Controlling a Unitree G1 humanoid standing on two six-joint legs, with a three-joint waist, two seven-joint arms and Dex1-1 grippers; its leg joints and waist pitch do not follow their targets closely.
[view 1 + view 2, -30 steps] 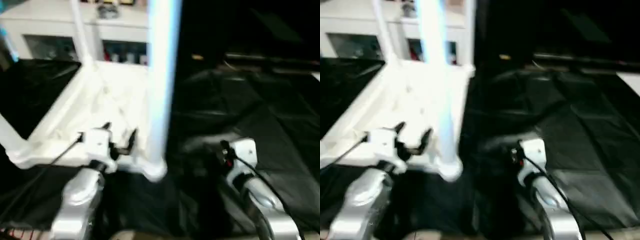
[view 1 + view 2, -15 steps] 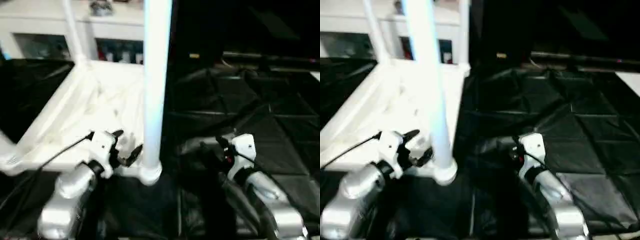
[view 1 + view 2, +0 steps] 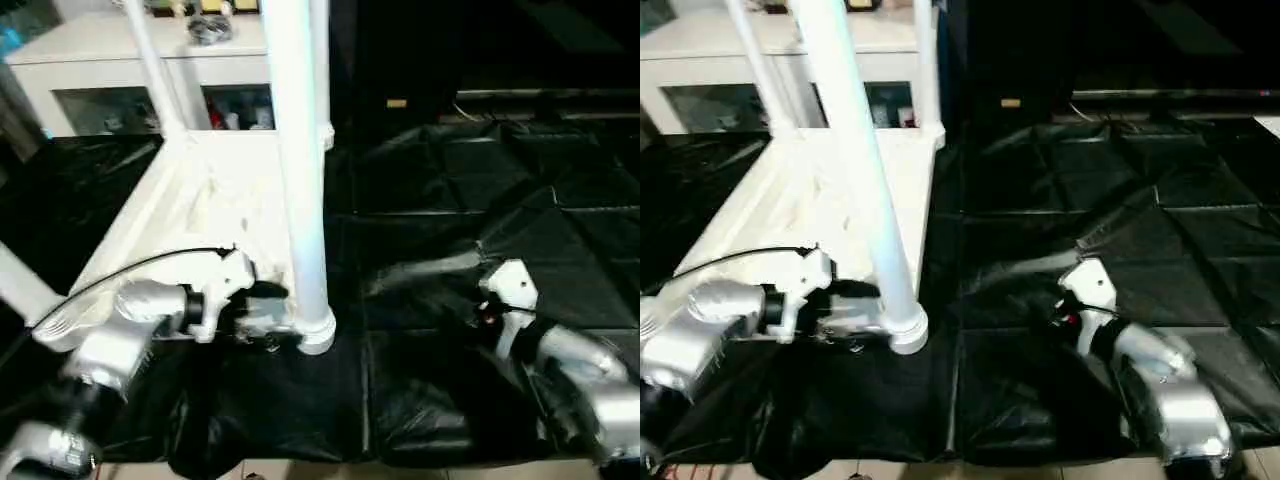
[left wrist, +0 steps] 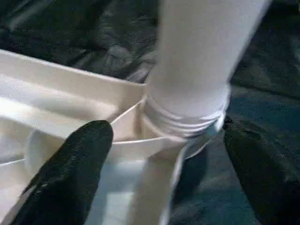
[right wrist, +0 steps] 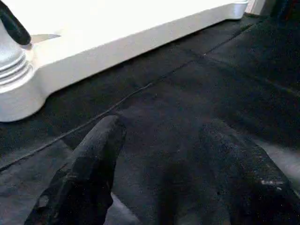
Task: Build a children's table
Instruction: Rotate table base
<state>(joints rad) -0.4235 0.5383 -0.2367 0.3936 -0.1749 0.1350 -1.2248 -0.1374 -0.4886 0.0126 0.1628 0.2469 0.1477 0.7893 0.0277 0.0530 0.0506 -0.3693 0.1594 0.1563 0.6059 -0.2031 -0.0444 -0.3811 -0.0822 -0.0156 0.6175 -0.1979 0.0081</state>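
Jaws wide apart on the left gripper (image 4: 164,154), one black finger (image 4: 70,173) over the ribbed underside, the other out past the corner, and the near leg (image 3: 296,170) standing between them, ungripped. Right gripper (image 5: 164,173) is open too, empty, hovering over the black sheet (image 3: 480,200) well away from the work. The tabletop (image 3: 215,215) lies upside down on that sheet in front of the white cabinet (image 3: 130,60), legs upright in its corner sockets. The near leg's base sits in the socket (image 4: 185,124) with ribbed rings showing above the rim, so it looks not quite fully home. My call: close low, just above the rings, squarely around the tube, and keep it vertical while seating or twisting; a high grip would lever the corner. A second ago the left gripper pointed up the tabletop from the near edge; now it comes in sideways and brackets the leg's foot, and the right arm has swung out wider
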